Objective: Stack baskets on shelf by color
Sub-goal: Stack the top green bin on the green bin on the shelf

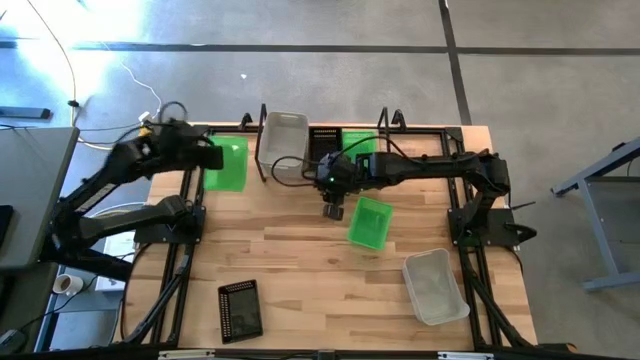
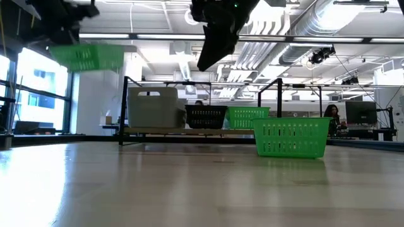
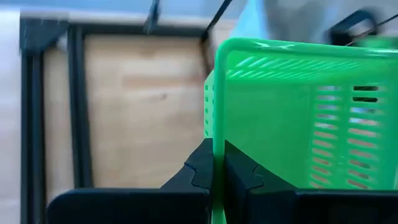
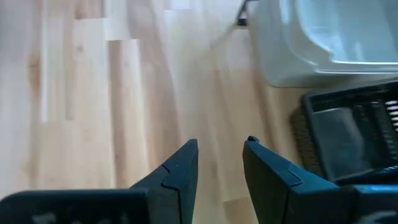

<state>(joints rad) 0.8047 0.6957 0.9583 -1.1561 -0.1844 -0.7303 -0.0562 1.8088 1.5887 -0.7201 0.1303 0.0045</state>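
Observation:
My left gripper (image 3: 217, 169) is shut on a green basket (image 1: 226, 163), which it holds high over the table's far left part; the same green basket (image 2: 87, 57) shows lifted in the low view. On the shelf (image 2: 189, 131) at the far edge stand a whitish basket (image 1: 283, 143), a black basket (image 1: 325, 145) and a green basket (image 1: 359, 141). My right gripper (image 1: 333, 207) hangs open above bare wood, just left of another green basket (image 1: 371, 222) that rests on the table. My left gripper pinches one upright wall of the green basket at its rim (image 3: 219, 134), with one finger on the inside and one on the outside. The fingers come slanting downward. The basket is lifted clear of the table, roughly level with its opening up.
A whitish basket (image 1: 435, 286) lies near the table's right front. A black basket (image 1: 240, 309) lies near the front left. The wood between them in the table's middle is bare. Black frame rails (image 1: 185, 270) run along both sides.

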